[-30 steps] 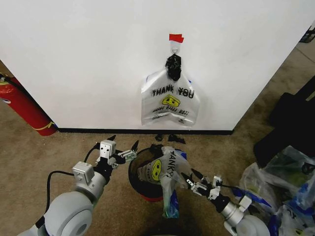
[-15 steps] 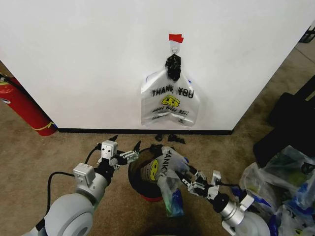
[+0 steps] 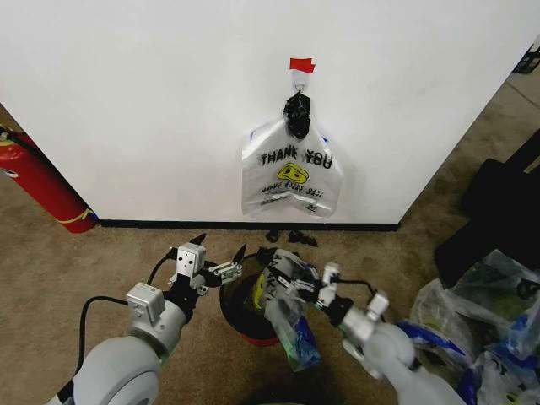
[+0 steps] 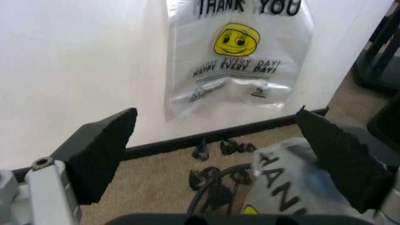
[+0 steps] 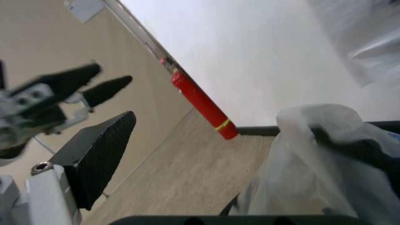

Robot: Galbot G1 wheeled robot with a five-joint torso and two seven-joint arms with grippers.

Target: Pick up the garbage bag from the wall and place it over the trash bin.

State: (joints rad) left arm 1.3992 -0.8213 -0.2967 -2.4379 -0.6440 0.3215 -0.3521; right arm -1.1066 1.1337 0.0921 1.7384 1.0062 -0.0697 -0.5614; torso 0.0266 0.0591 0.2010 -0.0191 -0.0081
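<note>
My right arm reaches forward from the lower right, forearm angled in toward the middle, and my right gripper [image 3: 305,283] sits right over the far rim of the trash bin [image 3: 245,316]. Its fingers are spread, with the garbage bag [image 3: 287,312] bunched against the inner side of one of them; whether they actually pinch the plastic I cannot tell. The bag drapes over the bin's rim just below this gripper and hangs down the outside toward me, its yellow smiley turned toward the bin's mouth and a blue patch low on the hanging part.

My left arm comes in from the lower left, elbow bent, wrist pointing forward. My left gripper [image 3: 216,253] hovers just beside the bin's left rim, fingers wide apart and gripping nothing. From its own camera, the mesh rim [image 4: 216,187] lies ahead and below between the two dark pads [image 4: 103,150], with the bag's white plastic [image 4: 293,178] close to the other pad.

Beyond both grippers, a "THANK YOU" bag [image 3: 291,173] hangs on the wall [image 3: 126,101]. Far out past my left gripper stands a red fire extinguisher [image 3: 38,186].
</note>
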